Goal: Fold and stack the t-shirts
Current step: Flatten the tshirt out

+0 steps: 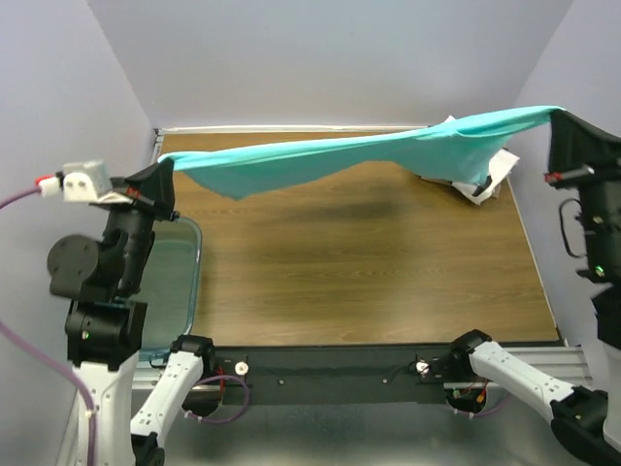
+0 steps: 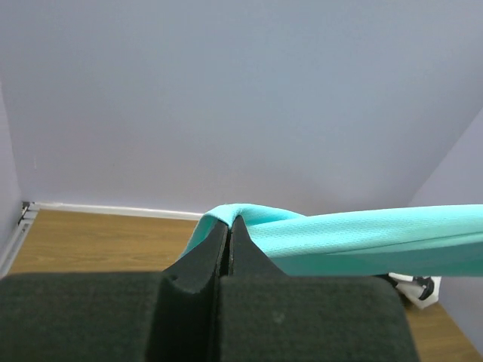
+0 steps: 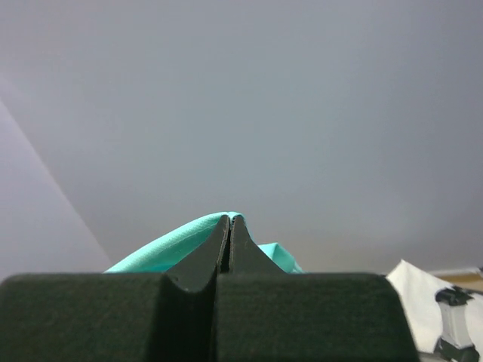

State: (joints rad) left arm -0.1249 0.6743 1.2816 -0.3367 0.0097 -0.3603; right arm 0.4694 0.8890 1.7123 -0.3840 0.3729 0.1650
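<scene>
Teal t-shirt [image 1: 359, 155] hangs stretched above the table [image 1: 369, 291], its ends pinched in my clamped-shut left end effector [image 2: 229, 222] and right end effector [image 3: 229, 219]. Only overhead do I see its sag; the white printed t-shirt [image 1: 490, 180] lies at the table's far right, partly hidden behind it.

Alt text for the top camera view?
A teal t-shirt hangs stretched above a wooden table, pinched at each end by the left gripper and right gripper. A white shirt lies in the far right corner, a teal bin at near left.
</scene>
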